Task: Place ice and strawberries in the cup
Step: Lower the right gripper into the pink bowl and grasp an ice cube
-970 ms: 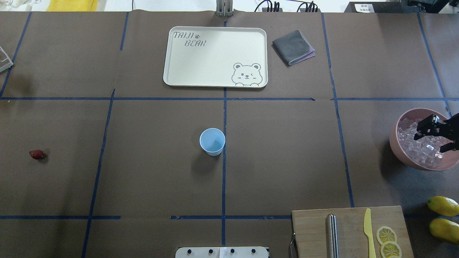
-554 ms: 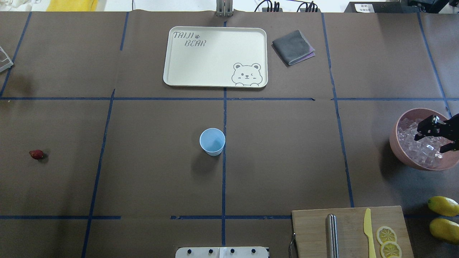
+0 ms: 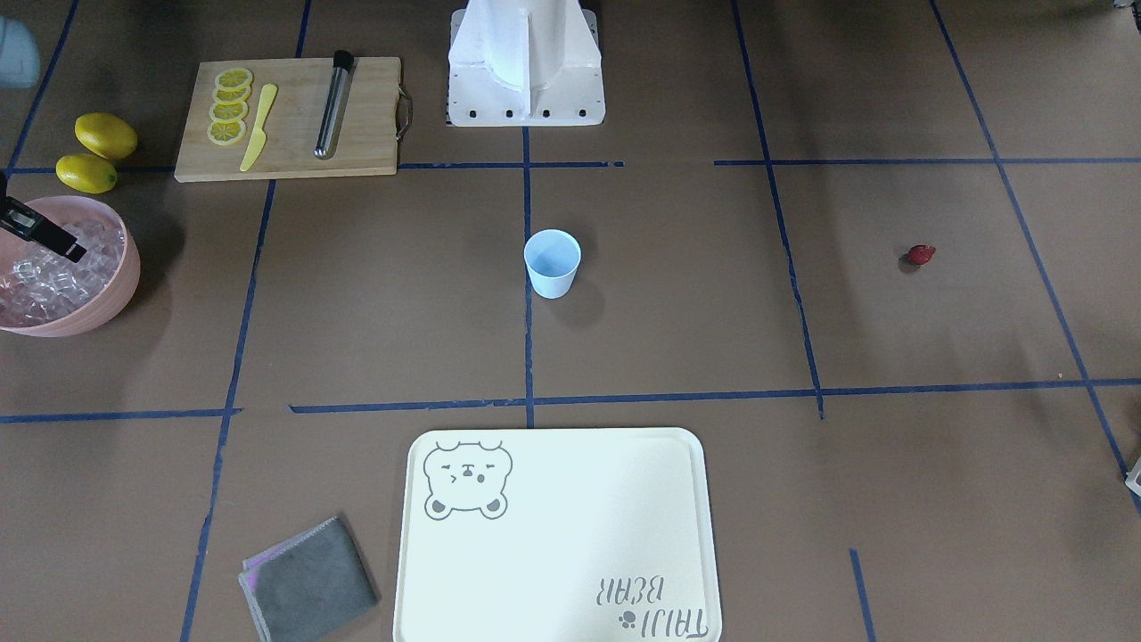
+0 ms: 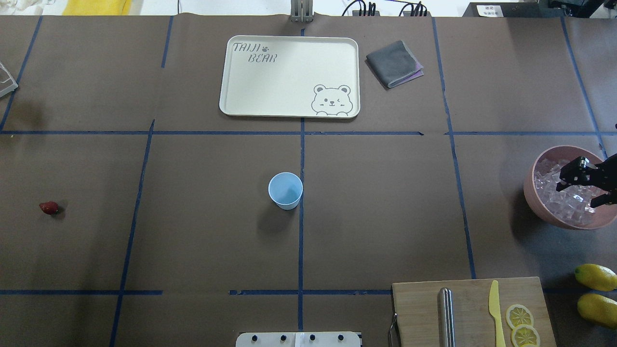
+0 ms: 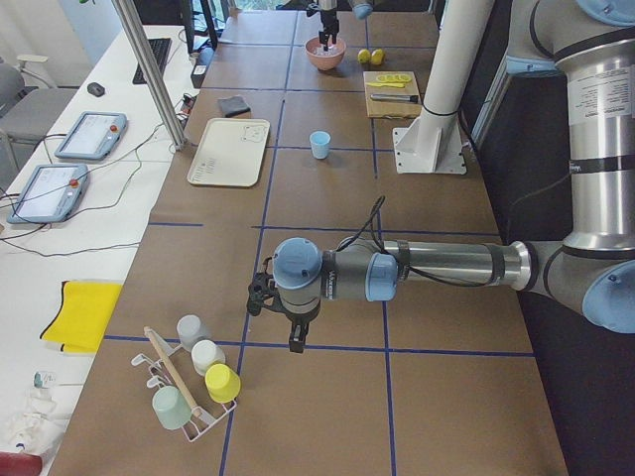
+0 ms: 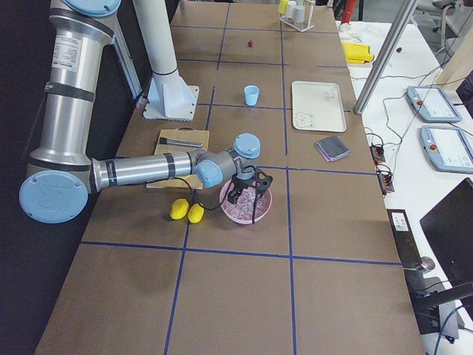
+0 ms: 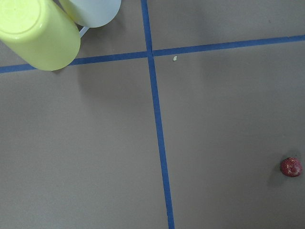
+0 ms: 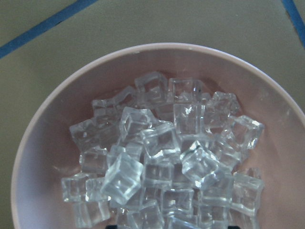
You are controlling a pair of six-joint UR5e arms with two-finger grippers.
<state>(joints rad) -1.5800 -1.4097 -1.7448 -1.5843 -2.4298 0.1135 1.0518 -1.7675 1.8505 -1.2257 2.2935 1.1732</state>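
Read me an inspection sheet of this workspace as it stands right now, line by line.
Surface: table under brown paper with a blue tape grid.
Job's things: cup upright at centre, nothing seen inside; strawberry alone on the robot's left side; ice heaped in pink bowl.
Clutter: tray; grey cloth; cutting board carrying knife, lemon slices, metal rod; lemons; cup rack.
Grippers: right gripper open above the ice; left gripper above bare table, open.
Cables: cable looping at the left wrist.
Surroundings: tablets, yellow cloth on side bench; people: nothing seen.
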